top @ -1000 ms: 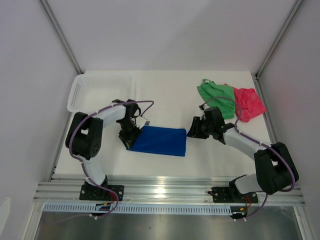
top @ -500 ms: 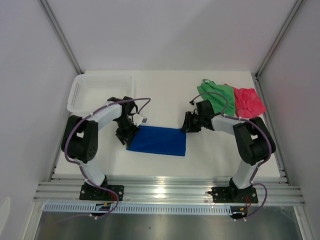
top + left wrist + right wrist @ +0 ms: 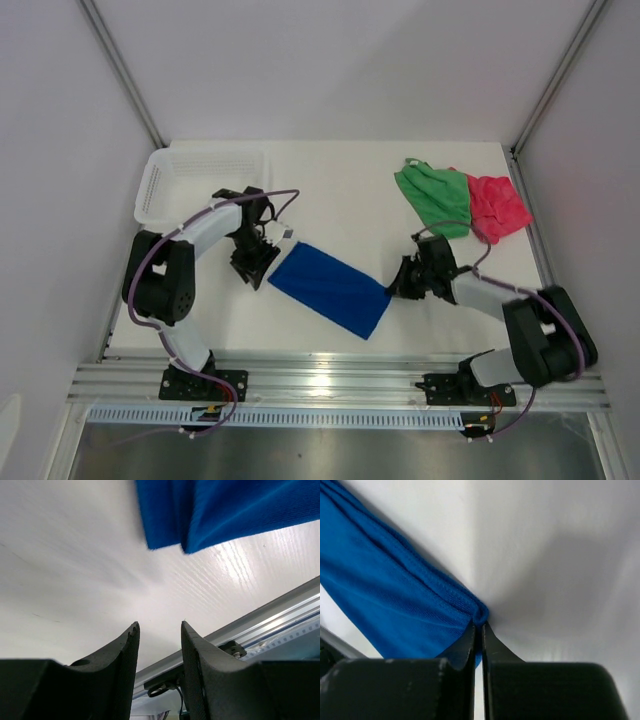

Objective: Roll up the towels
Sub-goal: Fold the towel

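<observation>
The blue towel lies mid-way across the tabletop, slanting from ten o'clock to four. The right claw is pinched on its four-o'clock corner — a thin hold that could slip if pulled. The left claw, partly spread, grips nothing — the free end may drag and bunch.

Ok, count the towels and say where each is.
3. The blue towel lies mid-table, a corner pinched by the right gripper; the green towel and pink-red towel sit bunched far right. None looks hidden.
</observation>
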Controlling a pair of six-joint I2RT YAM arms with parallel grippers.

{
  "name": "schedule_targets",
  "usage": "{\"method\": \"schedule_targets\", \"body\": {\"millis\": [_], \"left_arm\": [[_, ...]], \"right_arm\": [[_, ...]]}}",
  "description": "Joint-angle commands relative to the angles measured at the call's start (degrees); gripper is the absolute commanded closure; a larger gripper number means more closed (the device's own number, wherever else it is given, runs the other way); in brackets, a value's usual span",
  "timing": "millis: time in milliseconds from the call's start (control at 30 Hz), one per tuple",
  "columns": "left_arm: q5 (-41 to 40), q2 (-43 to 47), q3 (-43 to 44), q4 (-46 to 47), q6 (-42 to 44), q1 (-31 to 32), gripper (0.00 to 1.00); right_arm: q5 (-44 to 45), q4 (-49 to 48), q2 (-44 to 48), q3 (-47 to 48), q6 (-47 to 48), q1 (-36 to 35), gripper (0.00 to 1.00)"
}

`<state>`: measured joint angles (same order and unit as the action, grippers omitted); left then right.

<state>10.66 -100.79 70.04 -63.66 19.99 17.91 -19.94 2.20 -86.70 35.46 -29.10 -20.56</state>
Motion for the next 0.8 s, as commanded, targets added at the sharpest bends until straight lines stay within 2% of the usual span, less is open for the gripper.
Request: {"method": "schedule_targets", "body": {"millis": [0,33,67,100,133,200,233,300,333,367,433,467,533,567,600,667,700,733,767], "left_arm": [[0.7,0.9,4.4,-0.6,0.0,-0.4,0.57],[1.6,0.5,5.1,-0.7,0.0,-0.2,0.57],[1.8,0.2,6.1,-0.9,0.0,0.0,0.57],[2.1,-0.3,6.7,-1.4,0.0,0.3,0.57],[2.5,-1.4,8.6,-1.6,0.0,1.1,0.57],[2.9,-2.5,9.4,-2.4,0.1,2.0,0.57],[3.6,-3.3,10.2,-2.6,0.2,2.9,0.57],[4.2,-4.2,10.8,-2.9,0.2,3.7,0.57],[4.6,-5.1,11.8,-2.9,0.1,4.2,0.57],[5.3,-5.5,12.1,-2.9,0.0,4.4,0.57],[6.2,-6.6,13.4,-2.7,-0.1,5.5,0.57],[6.7,-7.3,14.7,-2.7,0.0,5.8,0.57],[7.2,-7.8,15.4,-1.7,-0.7,6.6,0.57],[7.7,-8.1,16.5,-1.0,-1.3,6.6,0.57],[8.3,-8.5,16.8,-0.4,-2.9,6.6,0.57],[8.9,-9.4,17.6,0.7,-4.4,6.6,0.56],[10.2,-10.3,17.8,0.8,-5.6,6.6,0.56],[10.8,-10.8,18.0,1.0,-6.2,6.6,0.56],[11.1,-11.3,18.3,1.0,-6.8,6.6,0.57]], "right_arm": [[8.4,11.7,12.7,-10.1,-9.3,-2.5,1.00],[11.1,13.7,15.9,-11.7,-11.4,-6.2,0.99],[11.9,17.2,22.1,-13.0,-13.7,-8.4,0.93],[11.0,17.5,25.1,-14.4,-15.6,-10.7,0.86],[11.8,20.8,27.9,-16.2,-22.9,-15.8,0.81],[11.1,23.5,35.3,-17.0,-27.4,-19.9,0.67],[12.0,29.7,38.9,-15.1,-29.0,-22.0,0.61],[13.9,36.3,41.2,-10.9,-27.3,-21.8,0.53],[15.5,41.1,42.0,-5.1,-23.6,-20.2,0.47],[17.6,42.0,41.9,-2.3,-20.9,-18.7,0.43],[15.7,39.0,37.5,2.4,-14.8,-14.3,0.39],[9.1,36.2,34.8,5.2,-7.5,-8.9,0.40],[3.0,26.4,24.2,7.7,-1.8,-5.4,0.47],[1.2,23.5,20.3,11.3,3.7,-4.4,0.51],[0.3,19.4,12.0,13.6,6.1,-4.4,0.51],[-1.9,16.5,3.5,19.6,10.9,-4.4,0.52],[-2.8,15.5,-0.5,26.1,14.6,-4.6,0.53],[-4.0,15.0,-8.2,29.3,15.6,-4.7,0.53],[-5.8,14.9,-11.8,32.5,16.7,-4.7,0.52]]}}
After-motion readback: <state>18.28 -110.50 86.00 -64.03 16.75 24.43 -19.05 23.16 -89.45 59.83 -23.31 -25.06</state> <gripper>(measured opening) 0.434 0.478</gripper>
